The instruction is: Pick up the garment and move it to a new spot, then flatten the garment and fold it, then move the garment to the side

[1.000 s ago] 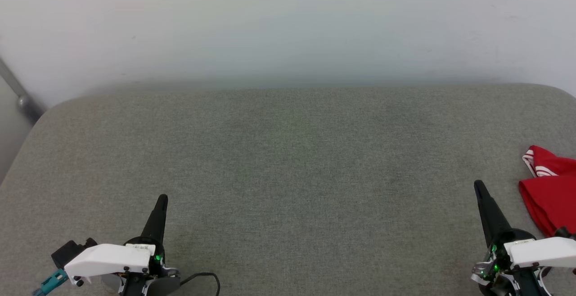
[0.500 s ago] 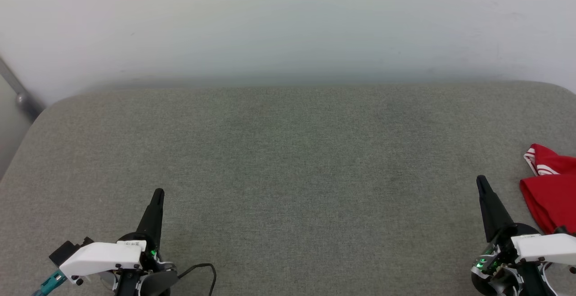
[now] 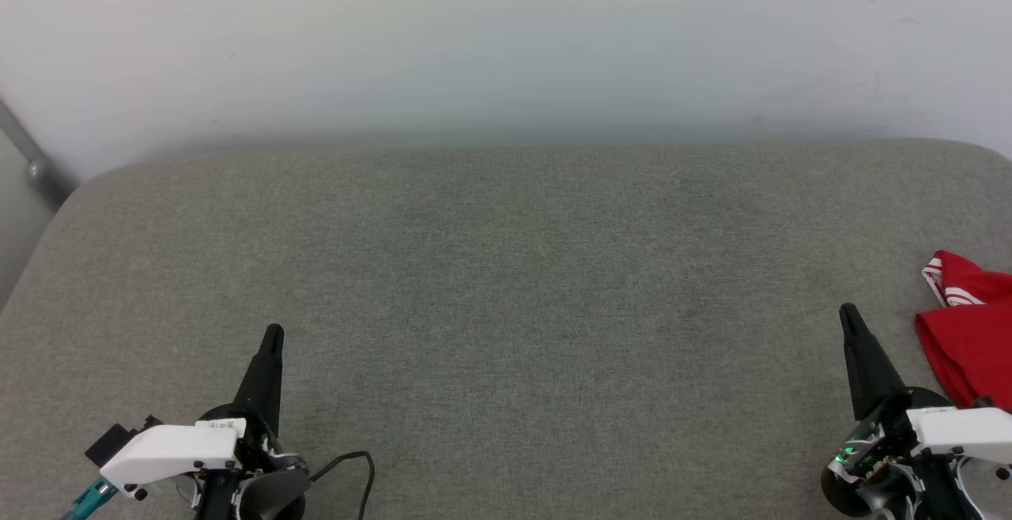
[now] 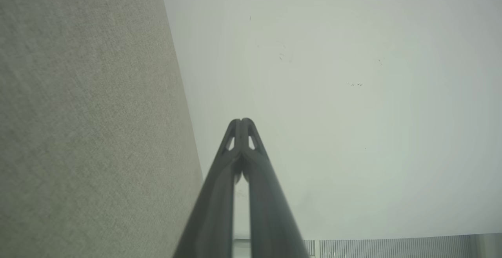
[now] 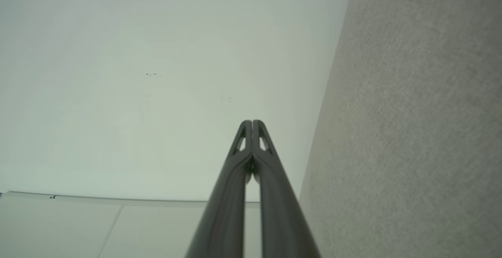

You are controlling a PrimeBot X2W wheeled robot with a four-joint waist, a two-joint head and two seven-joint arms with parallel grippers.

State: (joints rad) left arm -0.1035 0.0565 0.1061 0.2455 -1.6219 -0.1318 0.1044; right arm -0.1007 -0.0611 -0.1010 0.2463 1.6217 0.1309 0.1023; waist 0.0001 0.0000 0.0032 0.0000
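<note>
1. The garment (image 3: pixel 966 346), red with red-and-white striped trim, is lying folded over at the right edge of the grey fabric-covered counter (image 3: pixel 506 267) and running out of the head view on that side.
2. The right end effector (image 3: pixel 848 313) is sitting at the near right, just left of the garment. Its two dark fingers are pressing together and gripping nothing, and its tip is pointing toward the far side, apart from the cloth.
3. Its white wrist housing is overlapping the garment's near edge in the head view; whether they are touching cannot be told.
4. The left end effector (image 3: pixel 273 333) is sitting at the near left, well apart from the garment. It is also closed and empty, with its fingers pointing toward the far side.
5. In the right wrist view, the fingers are meeting at their tips against a pale wall (image 5: pixel 137 93), with the counter's fabric running along the right of that view.
6. In the left wrist view, the fingers are likewise meeting at the tips, with the fabric running along the left.
7. A black cable (image 3: pixel 352 465) is looping on the counter just right of the left end effector's base, and a teal connector (image 3: pixel 85 498) is showing at the near-left corner.
8. A grey pole (image 3: pixel 32 164) is slanting at the far left.
</note>
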